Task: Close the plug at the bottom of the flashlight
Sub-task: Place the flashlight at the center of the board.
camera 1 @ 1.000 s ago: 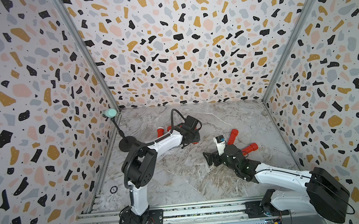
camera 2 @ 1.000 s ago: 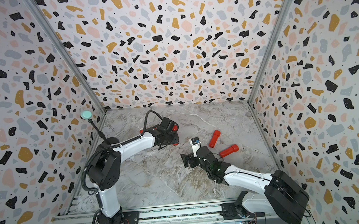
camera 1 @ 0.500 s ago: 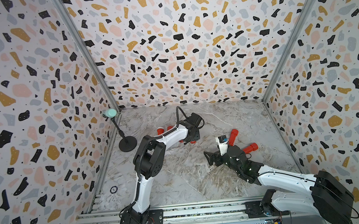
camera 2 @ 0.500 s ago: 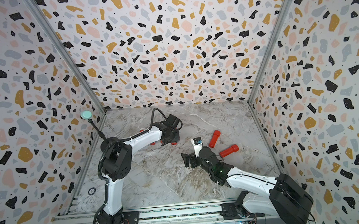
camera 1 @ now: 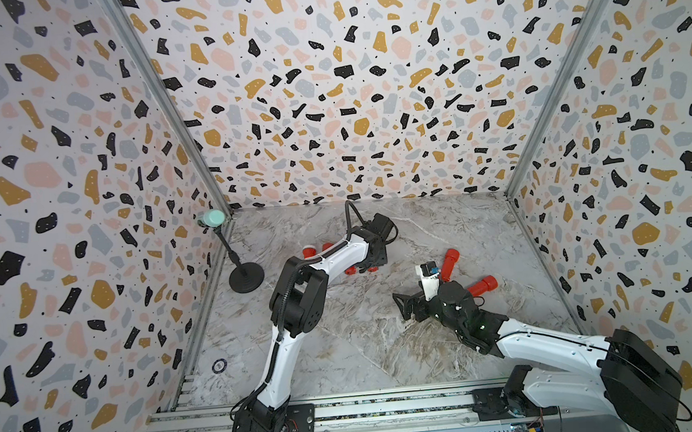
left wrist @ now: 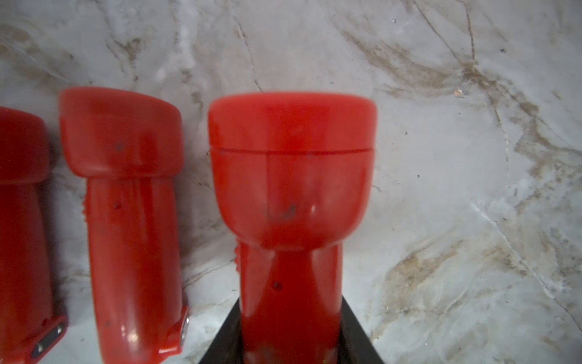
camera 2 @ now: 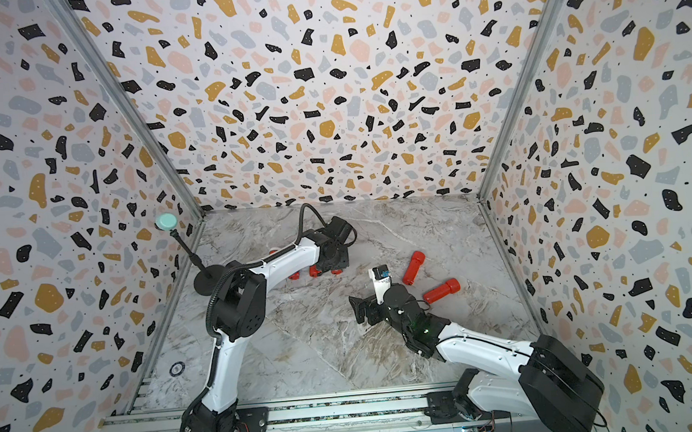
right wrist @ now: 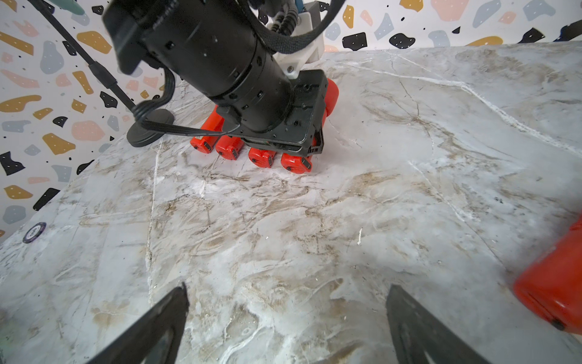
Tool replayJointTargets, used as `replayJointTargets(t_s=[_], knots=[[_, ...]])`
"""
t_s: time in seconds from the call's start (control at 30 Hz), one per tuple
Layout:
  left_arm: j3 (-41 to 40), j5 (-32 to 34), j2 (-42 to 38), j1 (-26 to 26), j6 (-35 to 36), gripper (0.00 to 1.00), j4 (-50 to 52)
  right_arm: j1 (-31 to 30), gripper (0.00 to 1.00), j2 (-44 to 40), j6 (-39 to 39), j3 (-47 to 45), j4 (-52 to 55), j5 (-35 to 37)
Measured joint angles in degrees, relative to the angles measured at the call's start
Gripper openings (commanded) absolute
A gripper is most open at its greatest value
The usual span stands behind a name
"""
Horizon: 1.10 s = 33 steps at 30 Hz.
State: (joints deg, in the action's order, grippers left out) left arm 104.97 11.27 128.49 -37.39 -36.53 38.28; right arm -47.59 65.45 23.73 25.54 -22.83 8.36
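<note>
My left gripper [left wrist: 289,346] is shut on the handle of a red flashlight [left wrist: 289,176]. This flashlight is the end one in a row of several red flashlights [right wrist: 230,148] lying side by side at the back of the marble floor. Its bottom end [right wrist: 296,164] faces the right wrist camera. I cannot tell how the dark plug there sits. In both top views the left wrist [camera 1: 373,244] covers the row. My right gripper [right wrist: 288,288] is open and empty above bare marble near the middle [camera 1: 409,306].
Two loose red flashlights [camera 1: 447,263] [camera 1: 482,286] lie just right of my right wrist; one shows in the right wrist view [right wrist: 554,293]. A black stand with a teal top [camera 1: 246,276] is by the left wall. A small round token [camera 1: 219,365] lies front left.
The left arm's elbow has swung to the right and its wrist has shifted slightly toward the back, still shut on the flashlight. The right arm has barely moved.
</note>
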Motion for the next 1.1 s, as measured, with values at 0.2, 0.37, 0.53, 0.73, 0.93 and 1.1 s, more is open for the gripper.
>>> replayJointTargets(t_s=[0.2, 0.37, 0.53, 0.73, 0.93, 1.1], knots=[[4.0, 1.7, 2.5, 0.0, 1.0, 0.00, 2.5, 0.0, 0.99, -0.3, 0.0, -0.1, -0.2, 0.0], [6.2, 2.8, 3.8, 0.0, 1.6, 0.00, 4.5, 0.0, 1.00, -0.3, 0.0, -0.1, -0.4, -0.1], [8.4, 3.1, 5.3, 0.0, 2.1, 0.00, 5.8, 0.0, 0.99, -0.3, 0.0, -0.1, -0.4, -0.2], [9.8, 3.2, 7.3, 0.0, 2.5, 0.00, 6.9, 0.0, 0.99, -0.3, 0.0, -0.1, -0.4, -0.2], [10.1, 3.2, 8.0, 0.0, 2.5, 0.00, 7.9, 0.0, 1.00, -0.3, 0.2, -0.1, -0.4, -0.3], [10.1, 3.2, 8.1, 0.0, 2.5, 0.00, 8.0, 0.0, 1.00, -0.3, 0.2, -0.1, -0.4, -0.5]])
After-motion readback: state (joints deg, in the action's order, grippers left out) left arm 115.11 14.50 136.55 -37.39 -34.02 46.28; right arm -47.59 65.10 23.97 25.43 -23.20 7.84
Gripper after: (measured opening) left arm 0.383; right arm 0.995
